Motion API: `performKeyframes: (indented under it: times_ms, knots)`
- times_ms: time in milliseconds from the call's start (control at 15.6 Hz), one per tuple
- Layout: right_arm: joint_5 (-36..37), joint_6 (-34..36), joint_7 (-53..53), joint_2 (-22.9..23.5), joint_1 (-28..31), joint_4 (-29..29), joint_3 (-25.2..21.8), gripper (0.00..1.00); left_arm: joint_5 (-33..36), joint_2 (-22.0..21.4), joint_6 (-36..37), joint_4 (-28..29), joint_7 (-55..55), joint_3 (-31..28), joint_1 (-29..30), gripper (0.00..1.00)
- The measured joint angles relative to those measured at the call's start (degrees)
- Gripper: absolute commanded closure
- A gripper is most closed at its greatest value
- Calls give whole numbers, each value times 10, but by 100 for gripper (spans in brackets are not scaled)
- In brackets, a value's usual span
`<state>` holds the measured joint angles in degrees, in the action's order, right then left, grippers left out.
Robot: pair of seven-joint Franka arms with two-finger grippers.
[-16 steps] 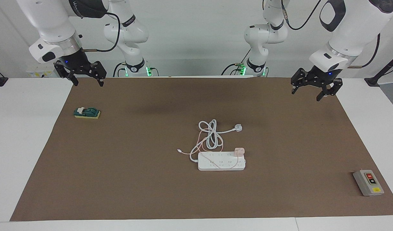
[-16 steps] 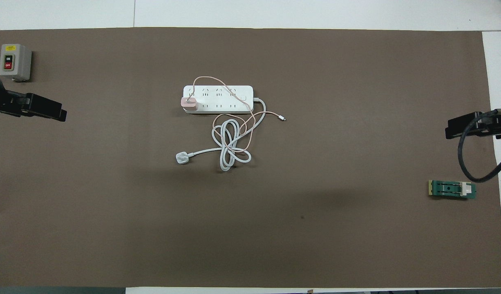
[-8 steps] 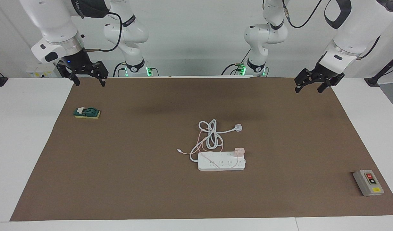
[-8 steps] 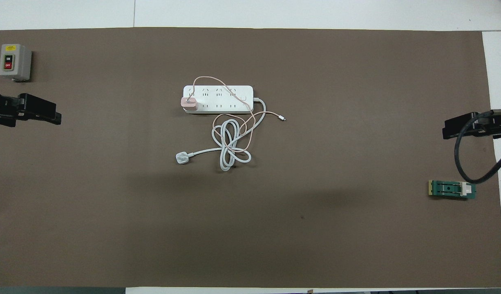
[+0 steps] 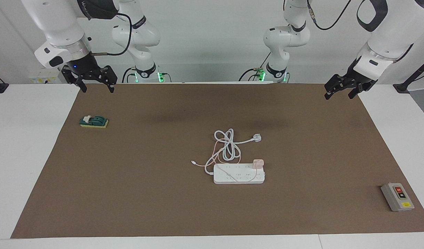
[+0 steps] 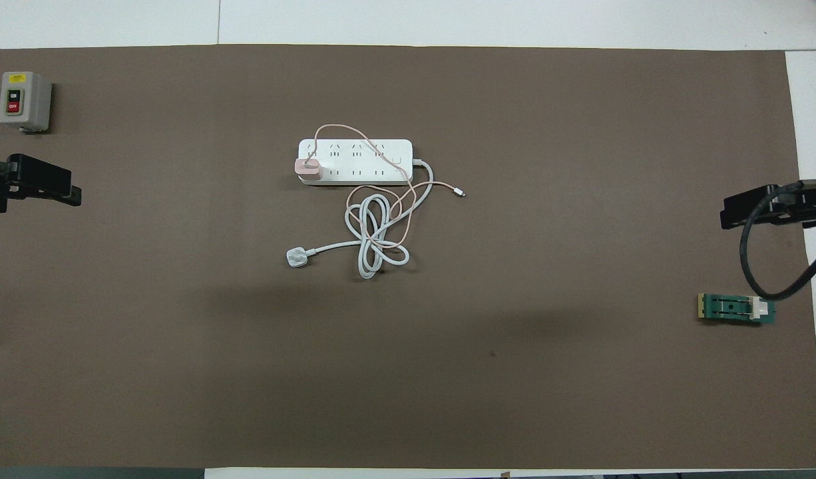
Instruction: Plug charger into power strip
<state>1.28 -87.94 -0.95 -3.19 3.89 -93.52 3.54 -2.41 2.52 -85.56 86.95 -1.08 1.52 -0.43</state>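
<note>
I see the power strip [image 5: 239, 173] lying flat on the brown mat [image 5: 146, 193], about midway between the two ends of the table, and I take it as my landmark. The pink charger [image 5: 258, 163] sits on the strip's top face at the end toward the left arm, on the row of outlets nearer to the robots, and it looks seated in a socket there. Its thin pink cable [image 6: 345, 128] loops across the strip and runs off to a small connector lying on the mat just beside the strip's end toward the right arm. The strip's thick white cord [image 5: 228, 147] lies coiled nearer to the robots than the strip, ending in a white three-pin plug [image 5: 256, 137] resting on the mat.

My left gripper [image 5: 341, 90] hangs in the air with its jaws spread and nothing between them, well apart from the strip, over the mat's edge at the left arm's end. My right gripper [image 5: 96, 84] hangs likewise released and empty over the mat's edge at the right arm's end, well apart from the strip.

A grey switch box [image 5: 397, 196] with red and yellow markings stands farther from the robots than the strip, toward the left arm's end. A small green block [image 5: 93, 121] with a white piece on it lies nearer to the robots than the strip, toward the right arm's end.
</note>
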Motion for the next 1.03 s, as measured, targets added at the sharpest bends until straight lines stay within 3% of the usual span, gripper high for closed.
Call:
performKeyframes:
  times_ms: [1026]
  knots:
    - [0, 0, 0, 0, 0, 0, 0, 0, 9, -13, -1, 19, 0, 4, 0, 0]
